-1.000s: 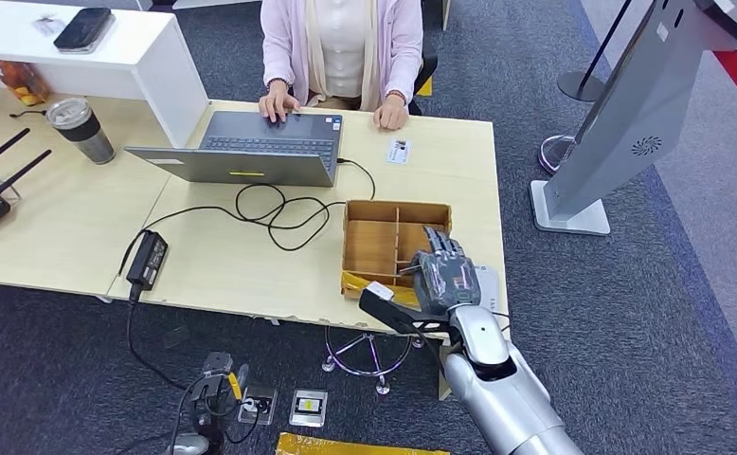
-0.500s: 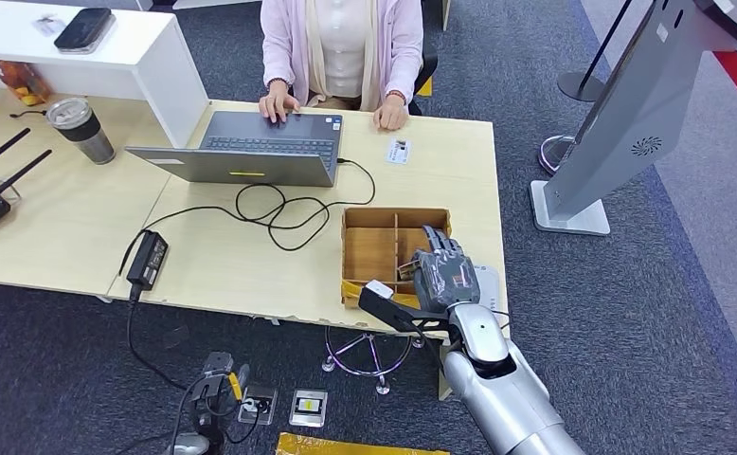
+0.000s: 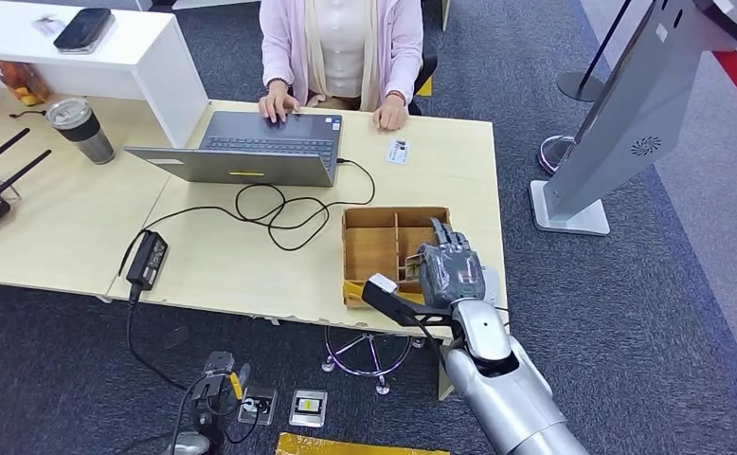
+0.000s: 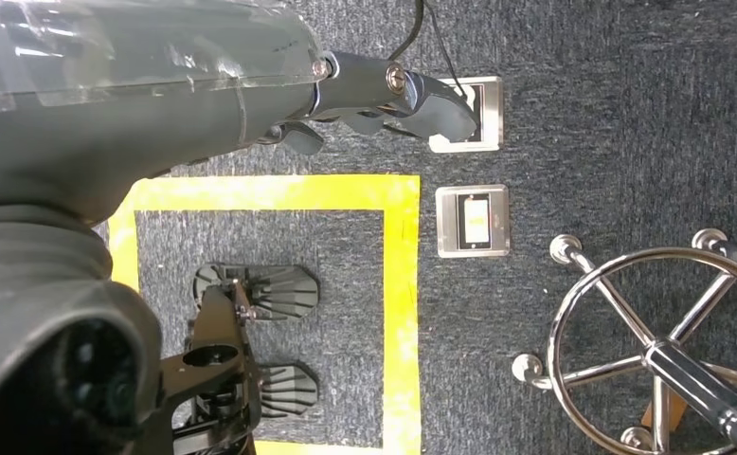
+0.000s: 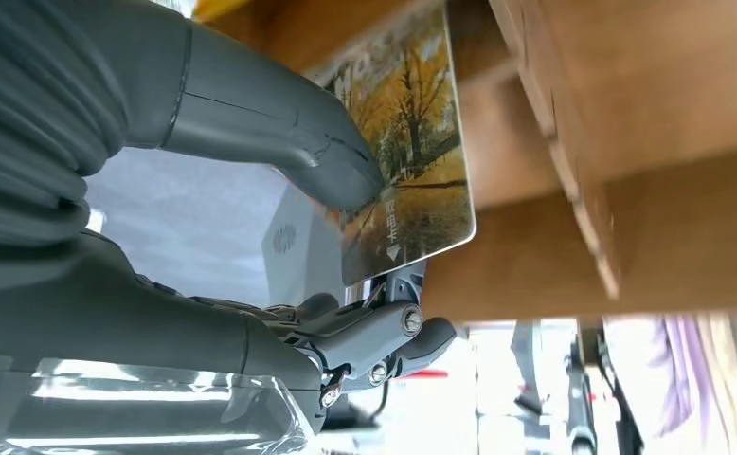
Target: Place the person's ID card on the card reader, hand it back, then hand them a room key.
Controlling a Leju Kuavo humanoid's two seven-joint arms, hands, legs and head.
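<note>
Wooden tray (image 3: 372,248), right robot hand (image 3: 450,273) pinching room key (image 5: 404,152), long axis towards tray.

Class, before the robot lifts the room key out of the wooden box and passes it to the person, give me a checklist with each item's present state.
1. Right hand grips the room key between thumb and fingers: ok.
2. Key clear of the wooden box: not ok, it is at the dividers.
3. Person's hand ready to receive: not ok, resting on the table.
4. ID card lying on the table beside the person: ok.
5. Left hand holding nothing: ok.
</note>
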